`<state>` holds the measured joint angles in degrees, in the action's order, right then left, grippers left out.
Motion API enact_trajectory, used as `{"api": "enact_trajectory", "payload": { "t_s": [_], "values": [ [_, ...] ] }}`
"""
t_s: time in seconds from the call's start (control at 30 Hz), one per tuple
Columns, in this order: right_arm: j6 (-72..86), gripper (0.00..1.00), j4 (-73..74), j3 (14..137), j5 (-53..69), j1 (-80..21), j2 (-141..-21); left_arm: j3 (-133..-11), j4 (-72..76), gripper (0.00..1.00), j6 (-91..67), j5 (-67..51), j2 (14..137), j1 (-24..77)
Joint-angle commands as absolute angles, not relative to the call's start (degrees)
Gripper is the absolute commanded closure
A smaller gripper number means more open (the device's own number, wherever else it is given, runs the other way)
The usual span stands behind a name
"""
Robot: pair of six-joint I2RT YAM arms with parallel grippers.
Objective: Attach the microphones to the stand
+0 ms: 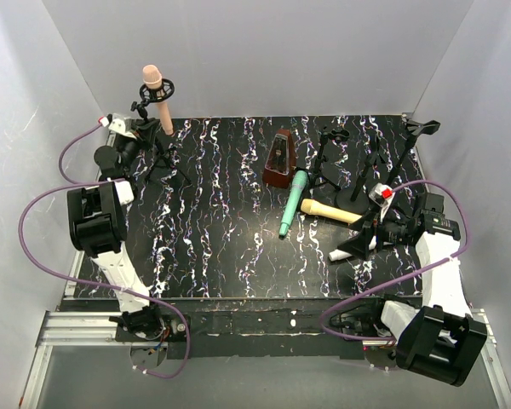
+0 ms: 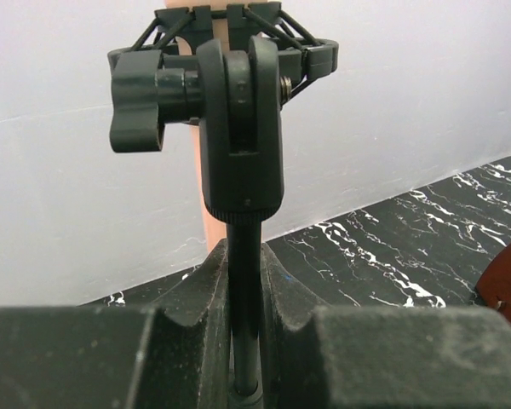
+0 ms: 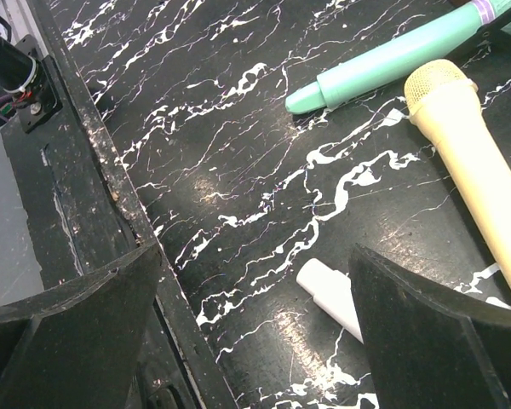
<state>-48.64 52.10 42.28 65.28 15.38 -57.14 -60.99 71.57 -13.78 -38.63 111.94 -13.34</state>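
Observation:
A peach-pink microphone [image 1: 153, 92] stands upright in the shock mount of a black tripod stand [image 1: 163, 153] at the back left. My left gripper [image 1: 139, 134] is shut on that stand's thin pole [image 2: 245, 332], just below the clamp joint [image 2: 238, 128]; the pink handle [image 2: 211, 223] shows behind it. A teal-green microphone [image 1: 295, 203] and a pale yellow microphone [image 1: 332, 212] lie side by side mid-table. My right gripper [image 1: 355, 248] hangs open well above the table, nothing between its fingers. The end of a white microphone [image 3: 328, 294] pokes out beside its right finger [image 3: 443, 341].
A brown metronome [image 1: 280, 159] stands at the back centre. Three more black stands [image 1: 370, 170] cluster at the back right. The table's dark front rail [image 3: 111, 187] runs close beside the right gripper's left finger. White walls enclose three sides.

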Motion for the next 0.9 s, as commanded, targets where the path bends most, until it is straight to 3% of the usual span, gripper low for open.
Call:
{"api": "enact_trajectory", "payload": {
  "t_s": [0.0, 0.23, 0.3, 0.87],
  "values": [
    [-51.7, 0.03, 55.4, 42.7, 66.7, 15.7, -57.7, -64.2, 77.4, 1.0, -13.4, -41.5, 111.9, -14.0],
    [-51.7, 0.03, 55.2, 42.8, 66.5, 16.0, -58.0, -62.8, 76.7, 0.99, -12.8, -43.4, 112.1, -14.5],
    [-51.7, 0.03, 55.2, 42.7, 66.5, 16.0, -58.0, -62.2, 76.4, 0.9, -12.7, -43.2, 111.6, -14.4],
    [-51.6, 0.03, 55.2, 42.8, 66.9, 16.3, -57.0, -61.8, 74.6, 0.7, -14.5, -43.2, 110.7, -14.4]
  ]
}}
